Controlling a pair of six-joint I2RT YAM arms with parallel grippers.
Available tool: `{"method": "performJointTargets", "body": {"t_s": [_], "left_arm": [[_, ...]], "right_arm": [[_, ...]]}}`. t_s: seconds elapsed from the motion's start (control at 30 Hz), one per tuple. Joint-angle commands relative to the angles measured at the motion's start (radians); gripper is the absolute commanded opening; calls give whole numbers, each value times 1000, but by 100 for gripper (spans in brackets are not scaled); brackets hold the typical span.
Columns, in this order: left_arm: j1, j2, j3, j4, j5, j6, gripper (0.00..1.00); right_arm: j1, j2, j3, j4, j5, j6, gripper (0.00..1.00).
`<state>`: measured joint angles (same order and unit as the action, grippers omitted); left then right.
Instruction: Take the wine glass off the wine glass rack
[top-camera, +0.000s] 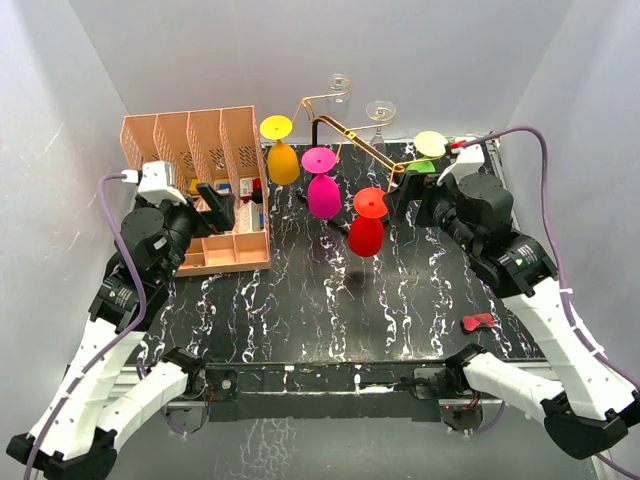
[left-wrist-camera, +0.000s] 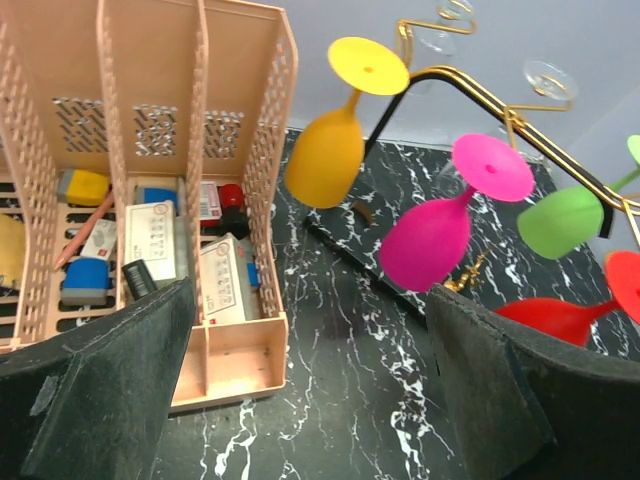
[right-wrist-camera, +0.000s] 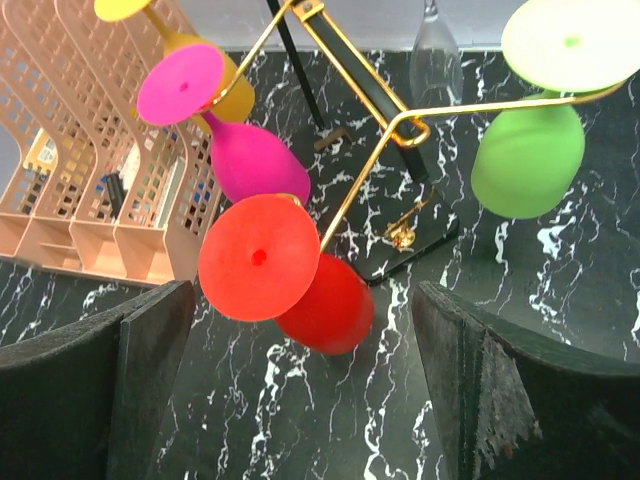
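Note:
The wine glass rack (top-camera: 362, 143), gold wire on a black post and flat base, stands at the back middle. Upside-down glasses hang from it: yellow (top-camera: 282, 160), magenta (top-camera: 322, 195), red (top-camera: 366, 235), green (top-camera: 421, 166), and two clear ones (top-camera: 380, 110) behind. My left gripper (top-camera: 215, 205) is open and empty, left of the rack; its view shows the yellow (left-wrist-camera: 325, 155) and magenta (left-wrist-camera: 430, 240) glasses ahead. My right gripper (top-camera: 405, 200) is open and empty, right of the red glass (right-wrist-camera: 320, 300), which hangs between and beyond its fingers; the green glass (right-wrist-camera: 527, 160) is at upper right.
A peach slotted organiser (top-camera: 228, 135) with small boxes and erasers stands at the back left, close beside my left gripper. A small red object (top-camera: 478, 322) lies on the black marble table (top-camera: 320, 310) near my right arm. White walls enclose the table.

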<state>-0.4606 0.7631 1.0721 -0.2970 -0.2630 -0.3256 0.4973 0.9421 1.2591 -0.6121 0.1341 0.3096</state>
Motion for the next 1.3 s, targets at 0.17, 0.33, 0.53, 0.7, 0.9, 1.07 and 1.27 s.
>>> {"method": "performJointTargets", "body": {"t_s": [0.17,0.33,0.53,0.7,0.9,1.07,1.27], "left_arm": [[158,-58,-62,62,177,-41,97],[189,-66,-72,74,239,-58,97],[203,-52,-56,62,305,-97,97],[207,-49,-55,59,368,-154,97],[208,-51,-70,74,431,-215,97],[210,-43,-57,68,463,-240,97],[209,-51,-51,57,480,-259,97]], "right_arm": [[47,-6,15,-32,40,69,99],[57,-12,-2,-46,53,160,99],[62,-18,-36,-69,89,333,99],[64,-14,-66,-58,114,445,99],[65,7,-91,-21,129,542,97],[65,33,-107,42,144,600,94],[65,76,-110,75,140,628,89]]}}
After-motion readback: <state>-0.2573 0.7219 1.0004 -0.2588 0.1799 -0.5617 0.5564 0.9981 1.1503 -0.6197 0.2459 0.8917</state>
